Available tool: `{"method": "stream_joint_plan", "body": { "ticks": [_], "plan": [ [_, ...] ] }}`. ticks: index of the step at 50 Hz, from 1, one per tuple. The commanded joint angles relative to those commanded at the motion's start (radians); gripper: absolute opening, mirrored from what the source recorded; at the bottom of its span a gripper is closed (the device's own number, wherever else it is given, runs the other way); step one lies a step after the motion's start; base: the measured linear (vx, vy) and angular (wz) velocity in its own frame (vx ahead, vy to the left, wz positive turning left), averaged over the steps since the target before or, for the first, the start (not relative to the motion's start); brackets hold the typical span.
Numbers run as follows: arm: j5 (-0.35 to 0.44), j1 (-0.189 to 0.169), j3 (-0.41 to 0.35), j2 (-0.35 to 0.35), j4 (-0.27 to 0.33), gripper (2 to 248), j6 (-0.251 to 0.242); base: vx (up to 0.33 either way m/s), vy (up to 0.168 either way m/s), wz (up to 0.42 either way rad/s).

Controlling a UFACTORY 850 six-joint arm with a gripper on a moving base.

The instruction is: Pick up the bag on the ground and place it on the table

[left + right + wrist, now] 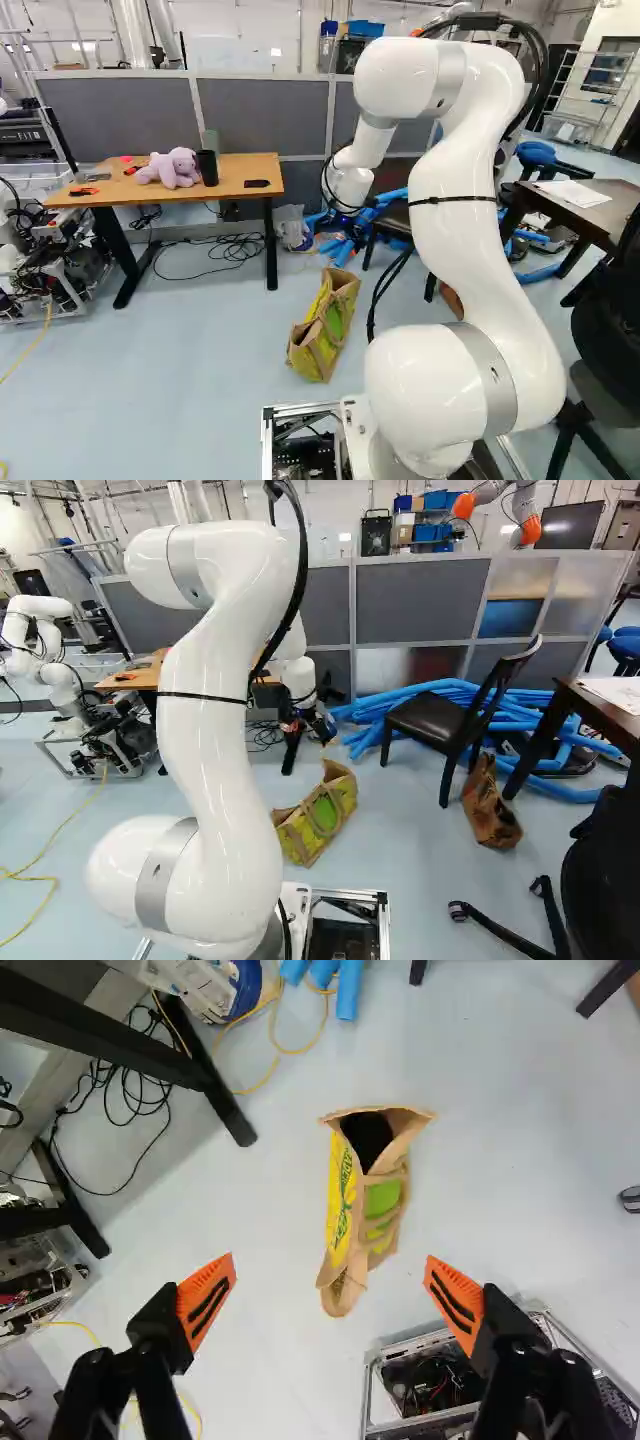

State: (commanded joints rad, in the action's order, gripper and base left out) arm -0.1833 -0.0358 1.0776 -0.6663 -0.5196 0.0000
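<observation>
pincer [330,1262] wide apart, bag [342,1205] ahead; i should centre over its rim [412,1120], lower slowly, close squarely.

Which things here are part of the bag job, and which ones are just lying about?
For the job:
yellow-green bag on the floor
gripper, open
wood-topped table, the likely target

Just lying about:
purple plush toy and black cup, on that table
blue tubes
brown bag, probably not the one meant, by the black chair
</observation>
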Motion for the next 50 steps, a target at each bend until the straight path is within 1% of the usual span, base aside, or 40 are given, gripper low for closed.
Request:
{"method": "stream_joint_plan", "body": {
  "ticks": [50],
  "plan": [
    [0.0,-0.004,0.101,-0.181,0.0,247,0.0,0.0,0.0,0.0]
  ]
}}
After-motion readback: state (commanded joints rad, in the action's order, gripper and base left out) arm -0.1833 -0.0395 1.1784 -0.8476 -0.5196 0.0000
